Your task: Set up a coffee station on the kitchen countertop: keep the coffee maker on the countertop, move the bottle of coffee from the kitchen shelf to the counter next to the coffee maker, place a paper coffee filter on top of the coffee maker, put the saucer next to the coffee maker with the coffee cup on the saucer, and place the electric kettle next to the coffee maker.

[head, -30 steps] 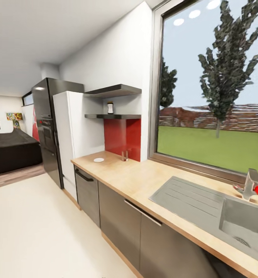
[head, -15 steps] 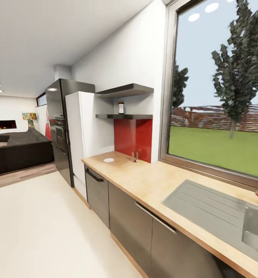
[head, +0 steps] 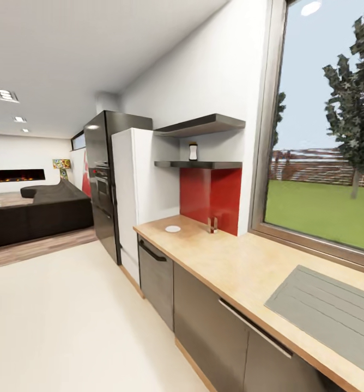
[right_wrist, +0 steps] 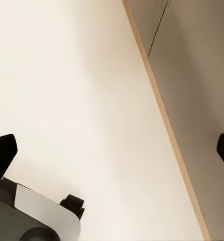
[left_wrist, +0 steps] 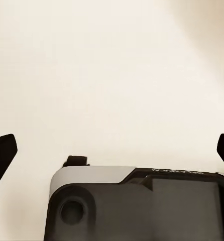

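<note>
My head camera looks along the long light wood-grain kitchen worktop (head: 242, 267) with its glossy dark grey cabinet fronts (head: 204, 313). At its far end stands a red wall panel (head: 211, 198), my landmark here. Directly above the red panel runs the thin dark grey wall shelf (head: 199, 164), and on it stands the small bottle of coffee with white label and yellow cap (head: 193, 151), upright, with a second dark shelf board (head: 201, 125) over it. On the worktop in front of the red panel, toward the white tall cabinet (head: 144, 190), lies the small round flat white saucer (head: 173, 229). A small metallic object (head: 212, 224) stands just at the foot of the panel; I cannot tell what it is. Nearer to me than the panel, a grey ribbed draining board (head: 326, 310) is set into the worktop under the big window (head: 326, 136).

My left tool (left_wrist: 112, 150) hangs over pale cream floor (left_wrist: 112, 65), its dark fingertips (left_wrist: 2, 153) spread wide with nothing between them. My right tool (right_wrist: 112, 150) is likewise spread and empty, over the same floor beside the cabinet plinth with its wooden edge strip (right_wrist: 164, 120)
</note>
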Tool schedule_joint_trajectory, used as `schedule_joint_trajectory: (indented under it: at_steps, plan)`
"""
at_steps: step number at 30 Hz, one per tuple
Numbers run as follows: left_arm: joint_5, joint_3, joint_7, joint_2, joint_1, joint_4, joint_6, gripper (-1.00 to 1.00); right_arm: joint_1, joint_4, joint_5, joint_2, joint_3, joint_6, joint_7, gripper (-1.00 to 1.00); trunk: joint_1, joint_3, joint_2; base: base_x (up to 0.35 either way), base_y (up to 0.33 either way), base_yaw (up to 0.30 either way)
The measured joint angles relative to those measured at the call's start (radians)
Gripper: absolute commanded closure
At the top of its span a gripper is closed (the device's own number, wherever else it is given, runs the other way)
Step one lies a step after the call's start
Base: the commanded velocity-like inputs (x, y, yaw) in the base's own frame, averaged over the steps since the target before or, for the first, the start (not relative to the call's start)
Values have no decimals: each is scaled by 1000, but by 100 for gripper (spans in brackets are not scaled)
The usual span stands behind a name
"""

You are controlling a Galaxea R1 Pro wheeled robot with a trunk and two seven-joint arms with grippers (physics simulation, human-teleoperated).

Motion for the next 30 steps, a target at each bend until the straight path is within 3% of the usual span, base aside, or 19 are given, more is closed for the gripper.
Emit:
schedule_joint_trajectory:
  at_steps: [10,30]
  plan:
    - [0,0,0,0,0,0,1,-100,0,0,0,0,0,0,0,-100,0,0,0,251,212,225]
    - [0,0,1,2,0,0,1,-100,0,0,0,-1,0,-3,0,-100,0,0,-1,252,212,9]
